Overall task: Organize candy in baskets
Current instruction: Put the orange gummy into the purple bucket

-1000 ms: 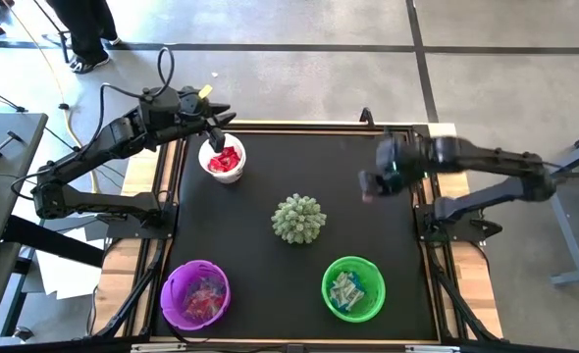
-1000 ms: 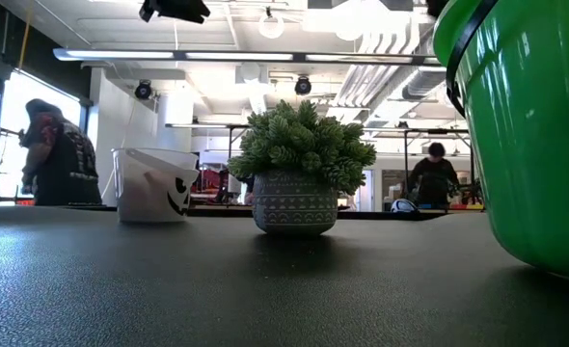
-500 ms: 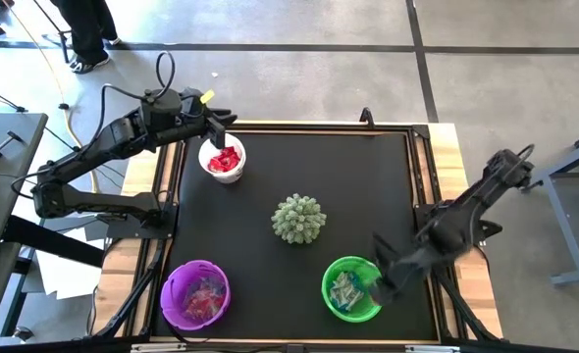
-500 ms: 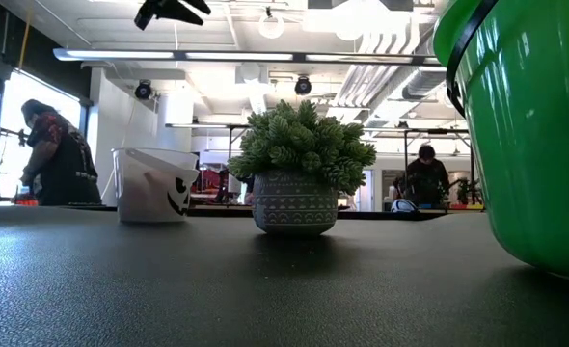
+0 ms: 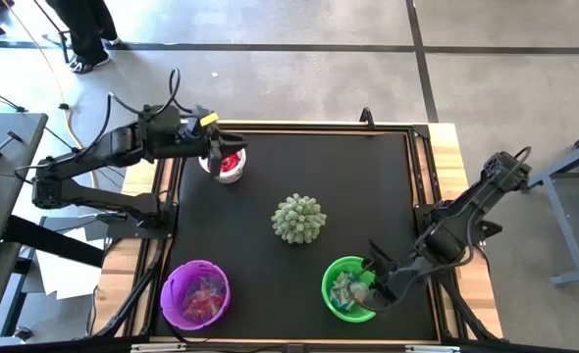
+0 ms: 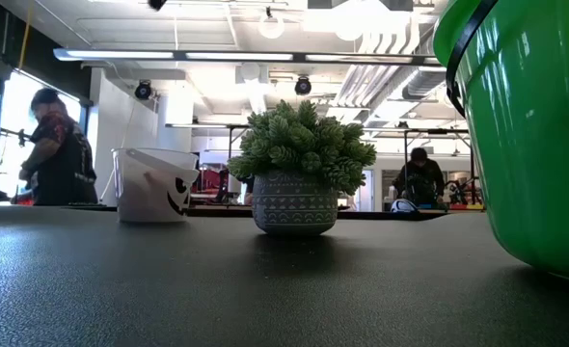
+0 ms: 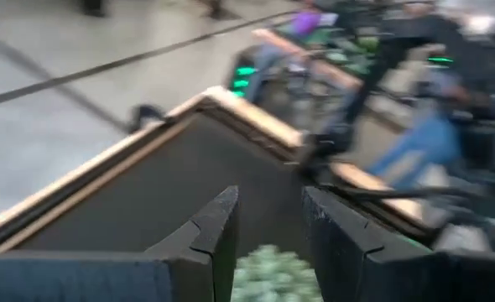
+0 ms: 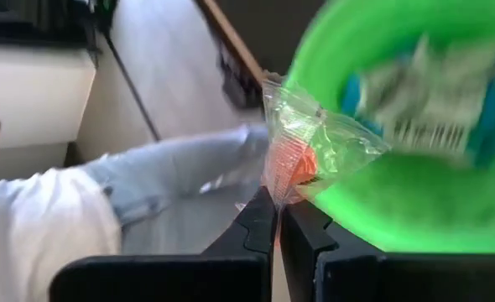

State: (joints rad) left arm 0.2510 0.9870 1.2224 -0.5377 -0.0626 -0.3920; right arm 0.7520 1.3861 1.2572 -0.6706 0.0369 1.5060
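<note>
over the green basket (image 8: 449,168), clear-wrapped orange candy (image 8: 302,155).

Left arm reaches in from the table's far-left corner, wrist level, left gripper (image 5: 221,157) with jaws part open and nothing between them. Right arm folds back along the table's right edge, elbow out, right gripper (image 5: 371,291) low at the near-right with jaws pinched on a clear-wrapped candy (image 8: 302,147).

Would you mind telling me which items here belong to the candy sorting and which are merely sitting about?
Job:
white basket
purple basket
green basket
clear-wrapped candy, pinched by right end effector
left end effector, over white basket

Bystanders:
potted plant
people in the background
</note>
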